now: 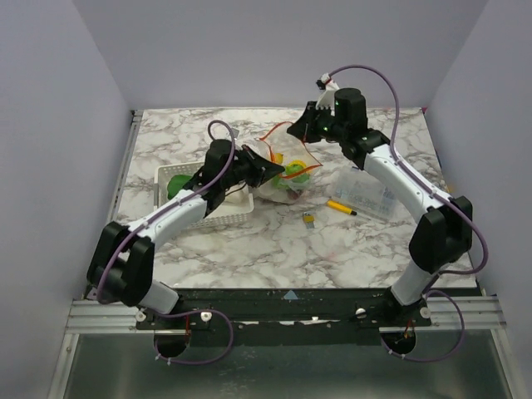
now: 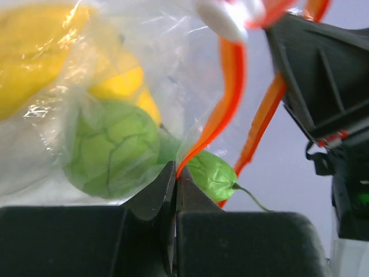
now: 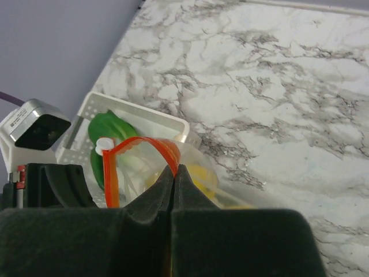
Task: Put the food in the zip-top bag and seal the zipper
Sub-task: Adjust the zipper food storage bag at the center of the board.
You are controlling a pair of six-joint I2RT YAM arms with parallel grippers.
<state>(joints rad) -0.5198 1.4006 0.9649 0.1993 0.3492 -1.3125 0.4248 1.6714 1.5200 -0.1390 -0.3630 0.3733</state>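
Closest to the left wrist camera, my left gripper (image 2: 174, 173) had its jaws pressed together, pinching the orange-red zipper (image 2: 232, 81) where the strip ran down to the tips, with a fold of the clear bag (image 2: 173, 52) caught there too. Behind the film lay food already inside the bag: a round green piece (image 2: 112, 147) with dark veins, a yellow piece (image 2: 34, 52) above it, and a crumpled green piece (image 2: 210, 171) with a thin stem just beside my fingertips. On the zipper, near the top edge of that view, sat a white slider (image 2: 222, 17). My right gripper (image 3: 174, 172) was likewise clamped tight, its tips nipping the zipper at another spot on the bag's mouth, so that the strip arched in a loop between my two grips. Seen from above, the bag hung between both grippers over the marble table (image 1: 249, 241), its mouth lifted and gaping, its body just beside the white basket (image 1: 170, 173). One green vegetable (image 3: 109, 127) lay in that basket. To the right of the bag, apart from it, a yellow marker (image 1: 341, 207) and a clear box (image 1: 374, 193) lay on the table.
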